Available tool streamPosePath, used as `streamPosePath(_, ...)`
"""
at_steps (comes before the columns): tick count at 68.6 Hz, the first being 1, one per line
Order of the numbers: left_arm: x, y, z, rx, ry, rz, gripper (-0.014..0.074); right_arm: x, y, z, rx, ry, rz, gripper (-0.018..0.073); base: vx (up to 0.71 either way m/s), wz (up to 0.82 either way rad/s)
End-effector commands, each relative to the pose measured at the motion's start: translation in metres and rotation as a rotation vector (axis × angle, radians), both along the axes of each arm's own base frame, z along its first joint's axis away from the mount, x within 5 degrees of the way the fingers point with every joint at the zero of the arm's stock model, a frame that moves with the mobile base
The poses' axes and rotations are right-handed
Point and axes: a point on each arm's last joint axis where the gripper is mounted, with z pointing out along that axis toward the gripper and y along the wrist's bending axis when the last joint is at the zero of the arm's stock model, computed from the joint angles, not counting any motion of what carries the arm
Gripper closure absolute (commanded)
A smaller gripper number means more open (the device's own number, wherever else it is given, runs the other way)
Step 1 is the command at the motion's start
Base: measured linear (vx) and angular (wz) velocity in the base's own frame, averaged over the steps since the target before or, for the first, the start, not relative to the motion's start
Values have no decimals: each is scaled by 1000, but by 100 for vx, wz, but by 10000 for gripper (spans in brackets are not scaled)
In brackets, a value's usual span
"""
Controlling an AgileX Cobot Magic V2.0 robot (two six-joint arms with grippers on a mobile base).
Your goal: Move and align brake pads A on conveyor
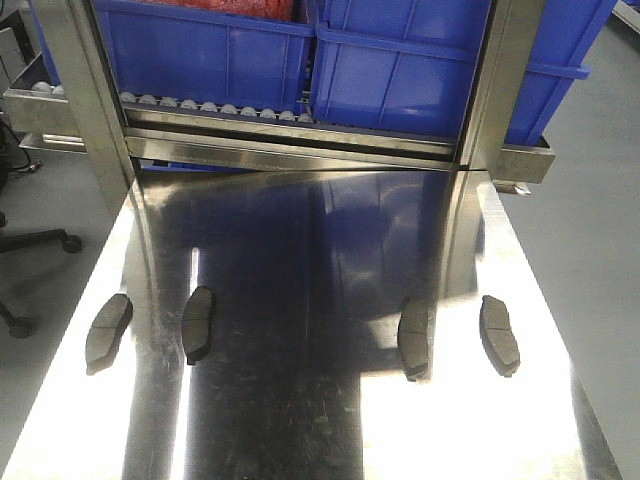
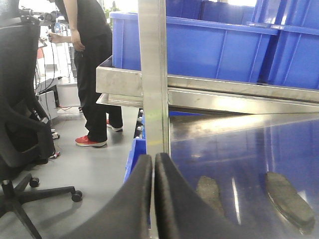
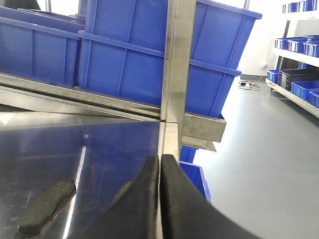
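Stainless steel table (image 1: 320, 440), mirror-bright, stands in front of a roller rack (image 1: 200, 105) loaded with blue bins (image 1: 400, 60). A person in black with red shoes (image 2: 92, 59) stands off to the left, past an office chair (image 2: 22, 114). The four brake pads A (image 1: 198, 323) lie flat on the table in a loose row, two toward the left edge and two toward the right, with a wide bare gap between the pairs and their long axes running roughly away from the robot. The roller rack behind the table is a conveyor. The left gripper (image 2: 153, 162) has its fingers pressed together with nothing between them, near the table's left edge, the left pair ahead of it. The right gripper (image 3: 160, 162) is likewise closed and empty, by the right pair. Handling, as a judgement: the pads look rigid and dense for their size, not fragile. With a thin profile on slick steel, they will likely skate if nudged sideways. The best hold is probably from above, jaws spanning the narrow width at the centre groove so the pad hangs balanced.
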Motion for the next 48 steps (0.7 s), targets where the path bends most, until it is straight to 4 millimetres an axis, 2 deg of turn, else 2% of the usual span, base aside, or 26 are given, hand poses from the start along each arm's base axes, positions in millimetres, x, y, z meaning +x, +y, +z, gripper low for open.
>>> streamPosePath(1,0,0,0,-1,-74,-6,602,-1,0,7,-5,-83,-6,569,0,0)
streamPosePath(7,0,-1,1,-1,-79,-6,602,-1,0,7,-5,-83,-6,569,0,0)
streamPosePath(19,-2,-1,14,9,-212,-12,602,-1,0,7,-5,-83,-6,569,0,0)
streamPosePath(26,-5,-1,32,6,-269,-13,602,-1,0,7,-5,-83,-5,569,0,0)
streamPosePath(36,-11,-1,71,-33,-305,-13,602,-1,0,7,-5,-83,-5,569,0,0)
streamPosePath(41,-8,-1,86,-44,-257,-13,602,-1,0,7,-5,-83,-5,569,0,0)
streamPosePath(48,4,0,104,-49,-98,-9,602,-1,0,7,-5,-83,-5,569,0,0)
